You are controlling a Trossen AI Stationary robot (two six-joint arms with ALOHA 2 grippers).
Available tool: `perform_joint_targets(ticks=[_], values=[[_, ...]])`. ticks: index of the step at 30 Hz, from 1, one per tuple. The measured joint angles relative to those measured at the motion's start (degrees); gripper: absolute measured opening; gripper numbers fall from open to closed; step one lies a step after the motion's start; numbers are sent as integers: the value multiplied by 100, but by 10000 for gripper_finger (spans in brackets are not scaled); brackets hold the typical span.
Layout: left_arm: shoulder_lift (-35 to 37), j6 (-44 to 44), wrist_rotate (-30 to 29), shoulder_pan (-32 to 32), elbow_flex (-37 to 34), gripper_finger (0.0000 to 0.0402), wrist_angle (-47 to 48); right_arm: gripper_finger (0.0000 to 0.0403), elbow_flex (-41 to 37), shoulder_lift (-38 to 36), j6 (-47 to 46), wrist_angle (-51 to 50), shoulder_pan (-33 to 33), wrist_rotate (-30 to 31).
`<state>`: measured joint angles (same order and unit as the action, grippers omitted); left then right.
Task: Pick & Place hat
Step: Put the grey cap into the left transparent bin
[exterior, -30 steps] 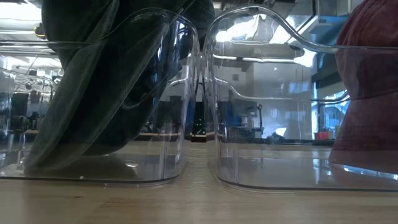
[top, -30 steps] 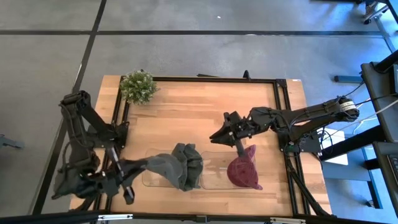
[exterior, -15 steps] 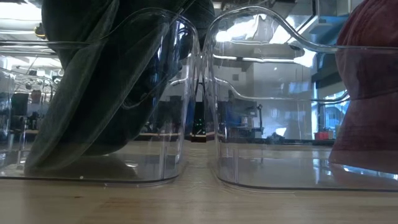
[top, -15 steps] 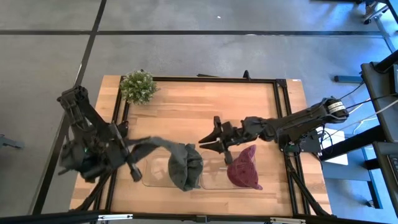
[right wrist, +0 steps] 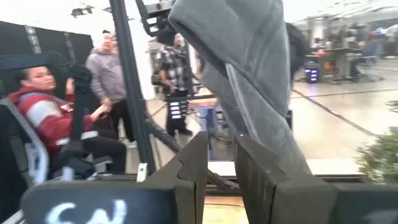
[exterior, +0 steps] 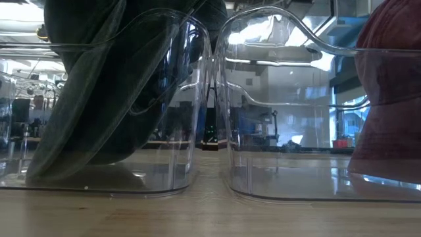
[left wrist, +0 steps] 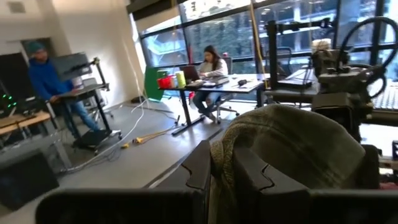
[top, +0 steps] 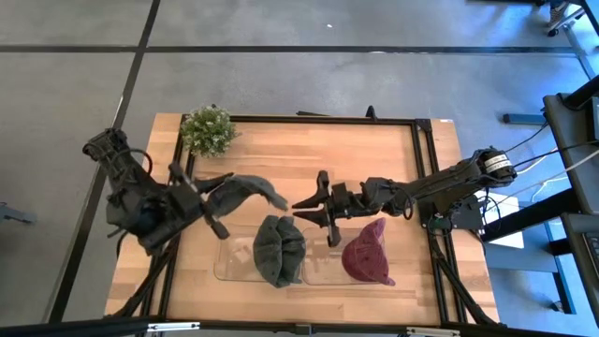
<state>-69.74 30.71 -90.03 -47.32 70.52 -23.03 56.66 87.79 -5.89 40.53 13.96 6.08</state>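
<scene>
My left gripper (top: 213,202) (left wrist: 222,169) is above the table's left part, shut on a grey hat (top: 249,191) (left wrist: 287,142). That hat reaches from the fingers toward the table's right and also fills the upper middle of the right wrist view (right wrist: 249,74). A darker grey-green hat (top: 278,249) (exterior: 112,85) lies in the left clear bin (top: 229,267). A maroon hat (top: 366,255) (exterior: 395,79) sits in the right clear bin (top: 318,268), leaning on its right wall. My right gripper (top: 310,212) (right wrist: 221,168) is open over the table's middle, pointing left at the grey hat and touching nothing. My left gripper pinches the grey hat's near edge (left wrist: 219,155) between its two fingers, coming from the table's left and roughly level. The hat is lifted clear of the table and the bins, and it stretches away from the fingers toward the right.
A small potted plant (top: 208,129) stands at the far left corner of the table. A black frame (top: 318,119) runs along the table's far and side edges. Bare wood lies between the plant and the bins. People sit and stand in the room beyond.
My left gripper has risen and moved toward the far edge, carrying the already lifted grey hat with it; the darker hat has stayed in the left bin. My right gripper has moved from beside the maroon hat toward the table's left and levelled out.
</scene>
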Motion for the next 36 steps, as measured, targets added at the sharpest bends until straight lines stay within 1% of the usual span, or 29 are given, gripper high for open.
perform_joint_targets(ticks=[3,7,9,11,13,16,20,26,29,32,34,36], values=[[-3,-144,3,102,0,27,3,93,0,-2,52,3,-3,38],[20,-353,3,104,0,28,-48,144,0,-1,129,-2,-2,71],[24,-438,5,104,0,34,-199,175,0,41,62,13,-2,298],[26,-393,3,106,-1,36,-344,205,0,96,-27,4,-4,674],[26,-360,3,129,0,31,-423,227,0,176,191,35,-10,819],[26,-362,10,196,-2,27,-424,248,6,347,298,59,-7,961],[26,-496,109,306,0,27,-424,253,139,628,208,76,-4,1067],[26,-697,357,399,0,28,-424,245,600,1056,331,96,-24,1838],[26,-703,362,399,0,28,-424,221,847,1164,338,87,-55,1865],[26,-703,364,397,-1,28,-424,174,990,1187,340,49,-63,2063],[26,-703,363,388,0,28,-424,133,1014,1189,386,42,-76,2223],[26,-703,362,388,-2,28,-424,87,1031,1191,495,33,-92,2234]])
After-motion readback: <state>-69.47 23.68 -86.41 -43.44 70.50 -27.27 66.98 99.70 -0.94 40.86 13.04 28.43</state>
